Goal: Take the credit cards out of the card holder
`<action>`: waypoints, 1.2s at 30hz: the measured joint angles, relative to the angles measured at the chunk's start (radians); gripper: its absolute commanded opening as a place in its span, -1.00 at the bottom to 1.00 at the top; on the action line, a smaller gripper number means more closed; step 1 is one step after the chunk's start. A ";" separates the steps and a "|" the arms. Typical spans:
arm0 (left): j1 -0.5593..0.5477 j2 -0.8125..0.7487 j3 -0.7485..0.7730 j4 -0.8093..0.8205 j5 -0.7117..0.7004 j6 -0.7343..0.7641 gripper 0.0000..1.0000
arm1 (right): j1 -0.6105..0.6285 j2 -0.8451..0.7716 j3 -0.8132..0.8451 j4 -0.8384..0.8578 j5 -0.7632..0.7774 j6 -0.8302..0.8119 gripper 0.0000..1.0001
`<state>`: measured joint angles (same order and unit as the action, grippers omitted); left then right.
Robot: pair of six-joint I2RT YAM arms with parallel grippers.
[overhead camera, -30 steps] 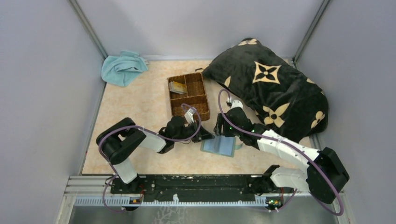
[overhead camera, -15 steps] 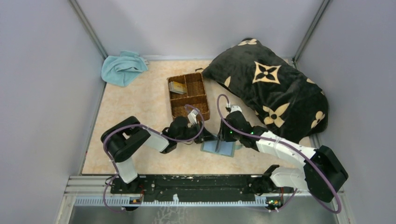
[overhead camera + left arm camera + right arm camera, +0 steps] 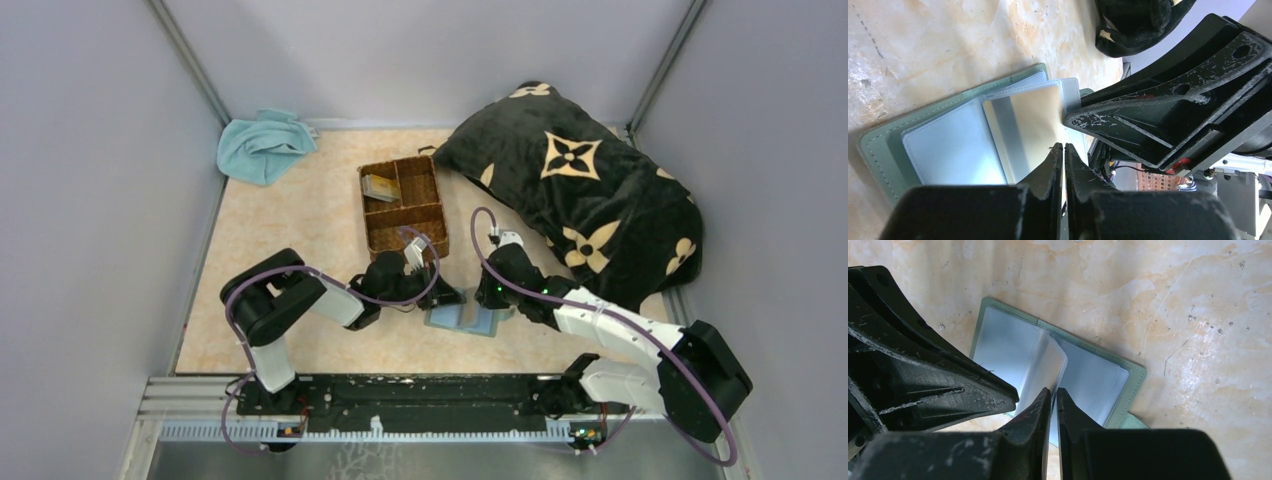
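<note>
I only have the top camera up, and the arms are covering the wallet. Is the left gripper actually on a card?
Observer: No. In the left wrist view, the left gripper is shut on nothing, in front of a tan-gold card. The card is inside a clear pocket of the open card holder.
Operator: And the right one?
Observer: The right wrist view shows the right gripper shut on the edge of a pale grey leaf. The leaf stands up from the holder's middle. I cannot tell whether it is a card or a pocket flap.
</note>
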<state>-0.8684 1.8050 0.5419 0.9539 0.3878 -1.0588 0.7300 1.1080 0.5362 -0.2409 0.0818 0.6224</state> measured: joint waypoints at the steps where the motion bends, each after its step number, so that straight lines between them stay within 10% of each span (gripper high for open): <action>1: 0.000 0.000 0.000 0.001 0.000 0.000 -0.82 | 0.000 0.000 0.000 0.000 0.000 0.000 -0.89; 6: 0.000 -0.006 -0.013 0.005 -0.003 0.004 -0.82 | 0.000 0.000 0.000 0.000 0.002 0.000 -0.92; 10: 0.000 -0.032 -0.032 -0.028 -0.025 0.027 -0.82 | 0.000 0.000 0.000 -0.009 0.013 0.008 -0.10; 12: 0.000 -0.055 -0.034 -0.060 -0.039 0.044 -0.82 | 0.000 0.000 0.000 -0.019 0.030 0.011 0.01; 23: 0.000 -0.077 -0.034 -0.115 -0.062 0.089 -0.82 | 0.000 -0.045 -0.026 -0.036 0.080 0.026 -0.51; 36: 0.000 -0.093 -0.053 -0.163 -0.085 0.109 -0.99 | 0.000 0.042 -0.047 0.053 -0.002 0.029 -0.20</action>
<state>-0.8684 1.7123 0.4892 0.7910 0.3023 -0.9497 0.7300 1.1500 0.4896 -0.1879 0.0803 0.6510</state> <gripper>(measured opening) 0.064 0.418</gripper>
